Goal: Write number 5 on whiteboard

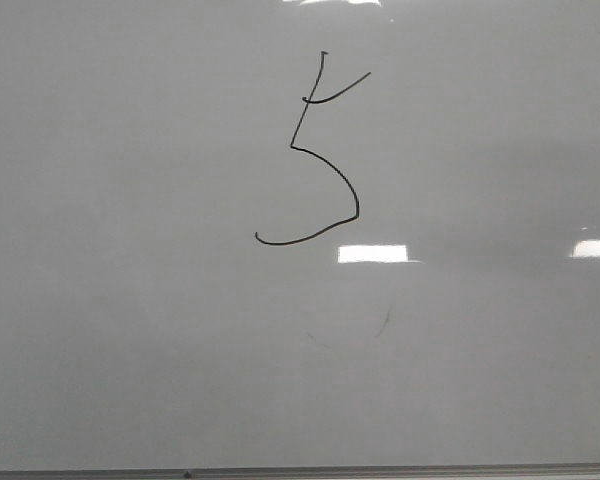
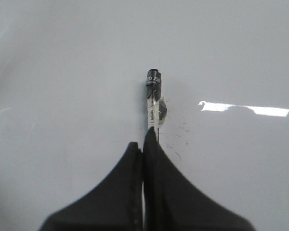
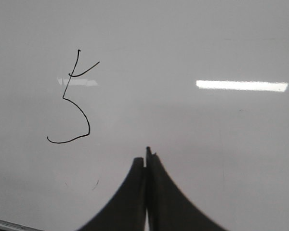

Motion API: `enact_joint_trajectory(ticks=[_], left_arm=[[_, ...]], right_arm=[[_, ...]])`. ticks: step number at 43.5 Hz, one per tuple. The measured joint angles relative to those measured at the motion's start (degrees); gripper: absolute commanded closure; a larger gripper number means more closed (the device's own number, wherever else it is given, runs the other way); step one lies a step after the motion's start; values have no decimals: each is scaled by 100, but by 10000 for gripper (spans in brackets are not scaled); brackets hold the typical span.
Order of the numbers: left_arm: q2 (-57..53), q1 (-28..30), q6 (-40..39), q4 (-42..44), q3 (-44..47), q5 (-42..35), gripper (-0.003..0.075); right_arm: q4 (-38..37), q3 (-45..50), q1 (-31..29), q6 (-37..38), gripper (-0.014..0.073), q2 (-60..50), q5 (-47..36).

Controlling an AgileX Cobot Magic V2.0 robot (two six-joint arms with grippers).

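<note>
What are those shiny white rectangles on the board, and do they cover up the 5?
Lamp glare on the glossy whiteboard: front view, bright patches sit beside the number 5, not over it; right wrist view, a faint one crosses its top; left wrist view, one streak beside the marker.

Faint dark scuff marks (image 1: 384, 321), bright light reflections (image 1: 372, 253).

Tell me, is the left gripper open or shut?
Shut. In the left wrist view the fingers of the left gripper are pressed together, and a marker is beyond their tips, against the whiteboard.
</note>
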Motion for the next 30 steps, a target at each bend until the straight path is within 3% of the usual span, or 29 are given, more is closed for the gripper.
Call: enact_joint_trajectory(ticks=[7, 18, 30], left_arm=[[-391, -183, 74, 95, 270, -44, 741], [-1503, -653, 899, -828, 1026, -93, 741], [-1558, -665, 982, -971, 1640, -260, 741]], right_arm=[[0, 0, 0, 0, 662, 0, 0], [0, 0, 0, 0, 662, 0, 0], [0, 0, 0, 0, 662, 0, 0]])
